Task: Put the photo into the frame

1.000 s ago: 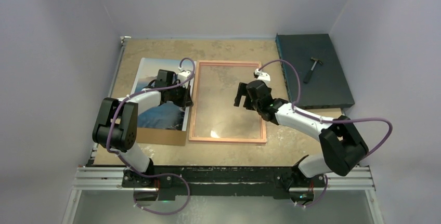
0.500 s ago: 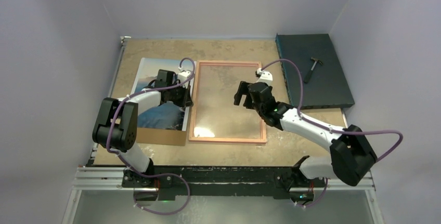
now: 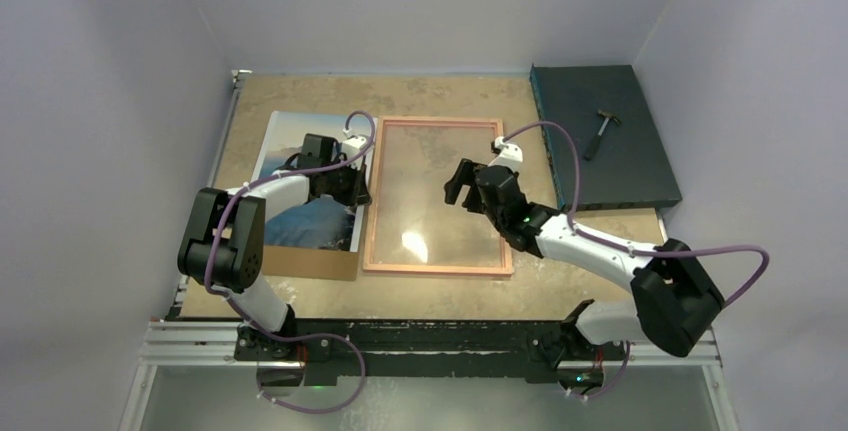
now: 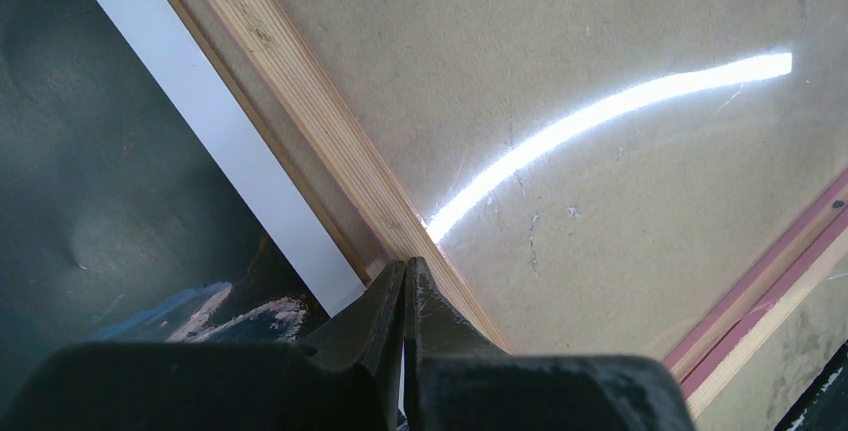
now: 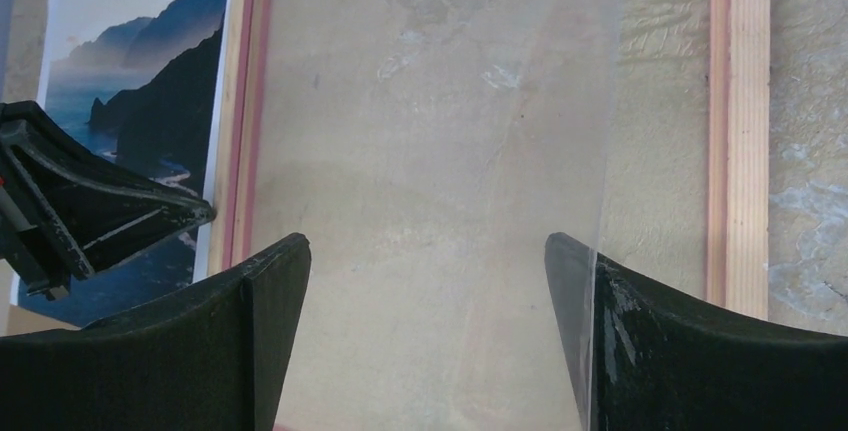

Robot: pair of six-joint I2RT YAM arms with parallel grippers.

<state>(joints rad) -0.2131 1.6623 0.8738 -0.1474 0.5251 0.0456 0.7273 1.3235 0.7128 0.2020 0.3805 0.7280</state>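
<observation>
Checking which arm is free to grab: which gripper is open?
The right gripper, above the frame: its jaws stand wide apart with the clear pane's lifted edge between them. The left gripper is pinched shut beside the frame's left rail.

The left gripper (image 3: 362,195) crowds the frame's (image 3: 437,270) left rail, the right gripper (image 3: 457,189) overhangs its pane (image 3: 420,166); far rail open.

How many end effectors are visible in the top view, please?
2. The left end effector, shut, is at the left rail of the frame, beside the photo. The right end effector, open, is above the pane of the frame. None seems hidden.
</observation>
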